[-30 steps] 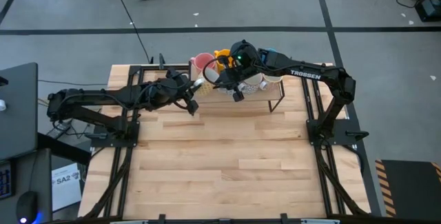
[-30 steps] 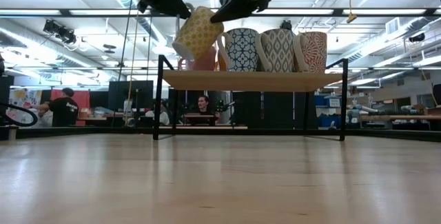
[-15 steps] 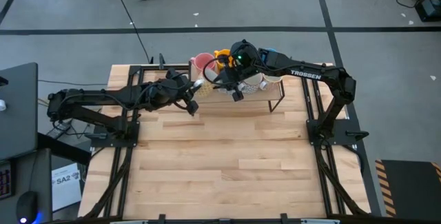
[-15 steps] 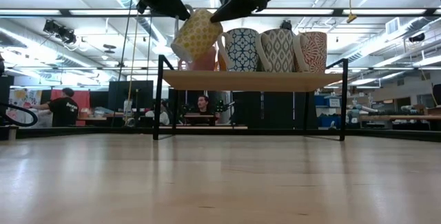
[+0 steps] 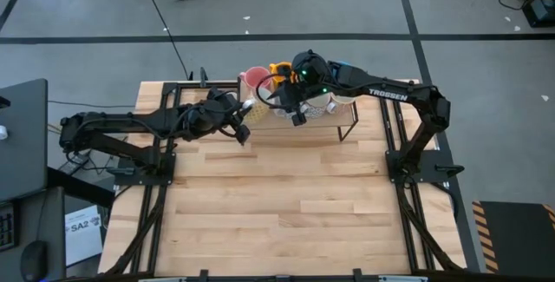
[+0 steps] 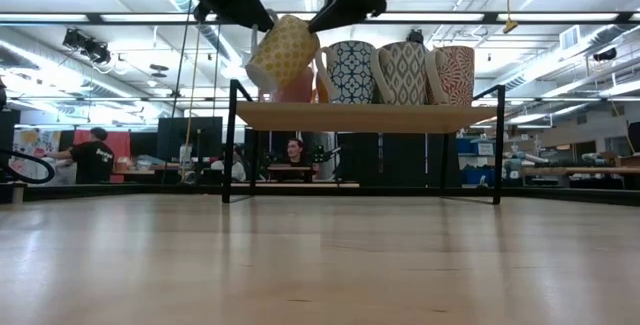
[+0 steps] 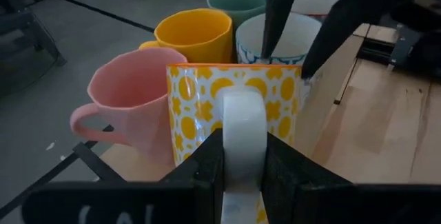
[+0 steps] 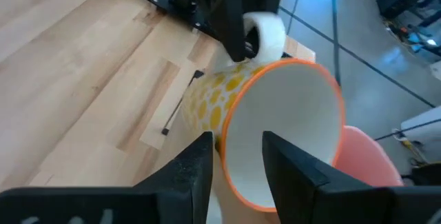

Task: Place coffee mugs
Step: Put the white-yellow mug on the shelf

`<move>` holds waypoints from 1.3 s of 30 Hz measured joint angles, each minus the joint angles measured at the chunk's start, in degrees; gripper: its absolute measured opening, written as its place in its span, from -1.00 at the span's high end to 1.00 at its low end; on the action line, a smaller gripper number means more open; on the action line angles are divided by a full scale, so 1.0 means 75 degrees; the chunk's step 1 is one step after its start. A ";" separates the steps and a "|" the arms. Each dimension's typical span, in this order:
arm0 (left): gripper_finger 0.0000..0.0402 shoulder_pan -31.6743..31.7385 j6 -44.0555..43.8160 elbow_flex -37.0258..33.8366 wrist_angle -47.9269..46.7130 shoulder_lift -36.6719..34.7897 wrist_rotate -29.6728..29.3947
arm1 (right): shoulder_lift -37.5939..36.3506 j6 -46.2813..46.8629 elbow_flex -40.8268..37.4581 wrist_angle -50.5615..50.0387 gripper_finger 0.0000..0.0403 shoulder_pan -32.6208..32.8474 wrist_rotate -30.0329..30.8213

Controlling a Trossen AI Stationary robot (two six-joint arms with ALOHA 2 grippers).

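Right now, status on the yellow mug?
Left gripper shut on yellow mug handle, mug tilted at shelf end. Right gripper open, straddling its rim. Pink mug close behind.

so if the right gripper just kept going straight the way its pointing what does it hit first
Most likely the yellow-patterned mug: in its wrist view the right gripper straddles the mug's orange rim, one finger inside the mouth. The left gripper holds that mug by its white handle.
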 joint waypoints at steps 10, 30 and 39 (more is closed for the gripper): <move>0.65 -0.0006 -0.0378 -0.0273 0.0219 0.0074 -0.0261 | -0.0543 0.0000 0.0000 0.0031 0.34 0.0231 0.0597; 0.65 -0.0838 -0.0514 -0.0276 0.0565 0.0709 -0.2058 | -0.0983 0.0003 0.0006 -0.0076 0.34 0.0252 0.0587; 0.65 -0.1277 -0.0857 -0.0276 0.0474 0.0708 -0.2668 | -0.0978 0.0007 0.0006 -0.0245 0.34 0.0252 0.0581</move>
